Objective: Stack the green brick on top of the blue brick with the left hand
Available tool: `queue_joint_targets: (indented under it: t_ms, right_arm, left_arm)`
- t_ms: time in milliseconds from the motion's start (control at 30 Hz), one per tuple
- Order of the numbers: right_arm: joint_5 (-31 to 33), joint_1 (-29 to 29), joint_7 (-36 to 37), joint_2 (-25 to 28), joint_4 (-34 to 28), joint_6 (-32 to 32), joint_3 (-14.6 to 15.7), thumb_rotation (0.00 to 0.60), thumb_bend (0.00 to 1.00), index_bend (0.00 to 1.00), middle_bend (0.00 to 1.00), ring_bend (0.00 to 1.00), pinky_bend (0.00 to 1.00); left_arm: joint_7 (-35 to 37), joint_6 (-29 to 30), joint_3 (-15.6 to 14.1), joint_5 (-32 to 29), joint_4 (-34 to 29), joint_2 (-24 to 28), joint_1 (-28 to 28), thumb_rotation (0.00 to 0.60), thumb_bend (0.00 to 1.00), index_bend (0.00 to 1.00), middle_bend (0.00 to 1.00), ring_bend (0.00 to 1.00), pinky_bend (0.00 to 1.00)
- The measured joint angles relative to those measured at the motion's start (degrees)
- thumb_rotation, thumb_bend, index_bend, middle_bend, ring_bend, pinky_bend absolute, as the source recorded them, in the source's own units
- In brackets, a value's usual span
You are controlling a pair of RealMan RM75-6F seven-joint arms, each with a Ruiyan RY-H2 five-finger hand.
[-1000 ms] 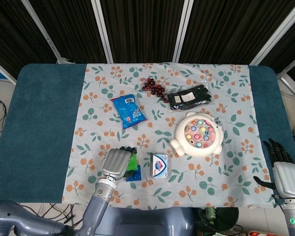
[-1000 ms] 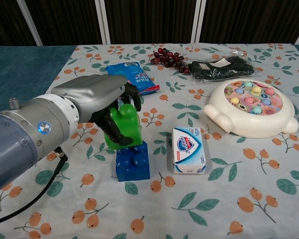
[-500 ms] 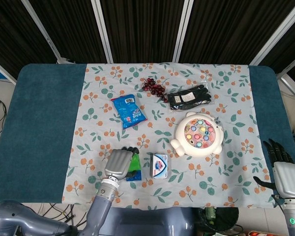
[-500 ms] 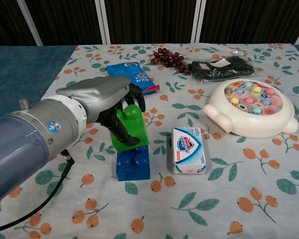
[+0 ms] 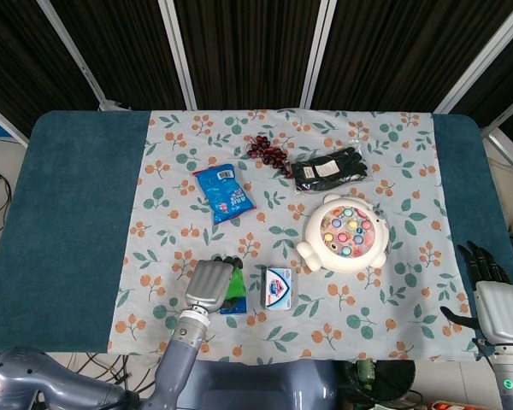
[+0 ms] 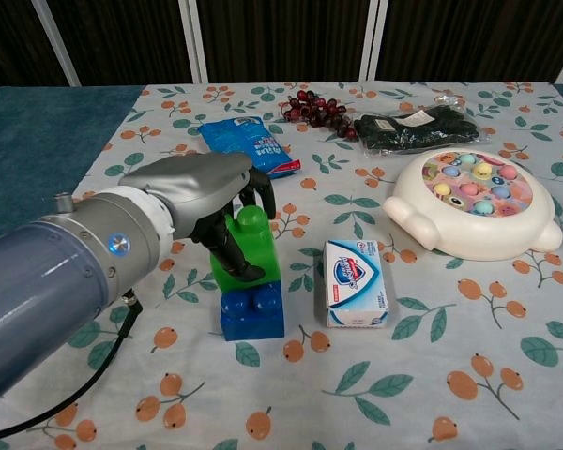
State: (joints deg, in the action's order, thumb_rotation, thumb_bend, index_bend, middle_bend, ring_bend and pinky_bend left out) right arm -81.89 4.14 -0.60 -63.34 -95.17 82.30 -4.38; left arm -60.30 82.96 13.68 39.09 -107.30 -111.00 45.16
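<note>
The green brick [image 6: 251, 246] stands tilted on the blue brick [image 6: 253, 316] near the table's front edge. My left hand [image 6: 202, 192] grips the green brick from above and from the left, with dark fingers wrapped over its top and side. In the head view the left hand [image 5: 211, 284] covers most of the green brick [image 5: 237, 284], and only a sliver of the blue brick [image 5: 232, 305] shows beneath. My right hand [image 5: 498, 306] rests at the table's front right corner with fingers spread, holding nothing.
A white soap box [image 6: 356, 282] lies just right of the bricks. Further right sits a white fishing toy [image 6: 476, 203]. A blue snack packet [image 6: 249, 145], dark grapes [image 6: 315, 110] and a black glove [image 6: 411, 128] lie toward the back on the floral cloth [image 6: 432, 366].
My left hand has carried the green brick to the right and down, so it now sits more squarely over the blue brick. The right hand has not moved.
</note>
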Motion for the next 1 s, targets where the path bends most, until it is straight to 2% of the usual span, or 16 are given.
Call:
queue_joint_targets:
  t_ms: [300,700,767,867,1000]
  right_arm:
    - [0.1,0.0,0.1,0.0,-0.1,-0.1,0.0,0.6,0.1,0.0,0.0,0.0,0.19]
    - [0.0,0.0,0.2,0.1,-0.1,0.0,0.0,0.6,0.1,0.0,0.0,0.0,0.19]
    - [0.1,0.0,0.2,0.1,-0.1,0.0,-0.1,0.6,0.1,0.0,0.0,0.0,0.19]
    - [0.0,0.0,0.2,0.1,-0.1,0.1,-0.1,0.6,0.1,0.0,0.0,0.0,0.19]
    - [0.1,0.0,0.1,0.1,-0.1,0.0,-0.1,0.6,0.1,0.0,0.0,0.0,0.19]
  left_arm:
    - [-3.2,-0.4,-0.3,-2.1,0.9,-0.1,1.7,0.6,0.42,0.58,0.54,0.48,0.56]
    - [-2.1,-0.6,-1.8,-1.4,1.4,-0.4,1.7,0.6,0.42,0.55,0.52,0.46,0.54]
    - [-2.2,-0.6,-2.0,-1.5,1.3,-0.3,1.6,0.6,0.41,0.52,0.49,0.43,0.51]
    - [-3.0,-0.7,-2.1,-2.4,1.0,0.0,1.7,0.6,0.39,0.42,0.38,0.33,0.43]
    - [-3.9,-1.1,-2.4,-2.2,0.2,1.2,2.2,0.6,0.35,0.21,0.22,0.18,0.32]
